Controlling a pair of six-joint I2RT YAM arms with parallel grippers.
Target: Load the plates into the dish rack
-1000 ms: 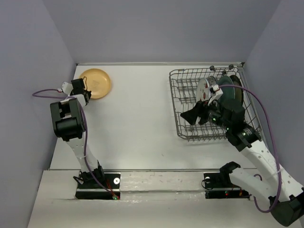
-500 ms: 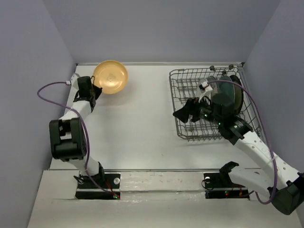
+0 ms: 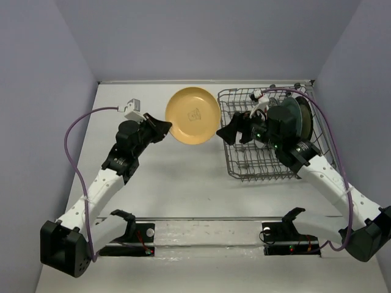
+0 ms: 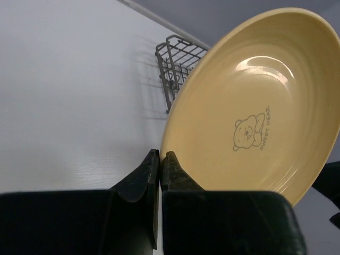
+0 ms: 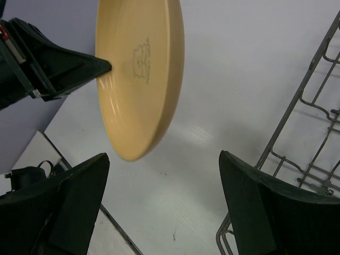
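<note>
Plate now aloft, pinched by left tool; right tool agape, racked plates half-hidden

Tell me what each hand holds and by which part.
The left hand pinches the yellow plate at its rim. The right hand is open and holds nothing.

A robot test lab, plain white desk, bare purple-grey walls, two robot arms bolted at its edge.

A white table enclosed by plain lilac-grey walls
</note>
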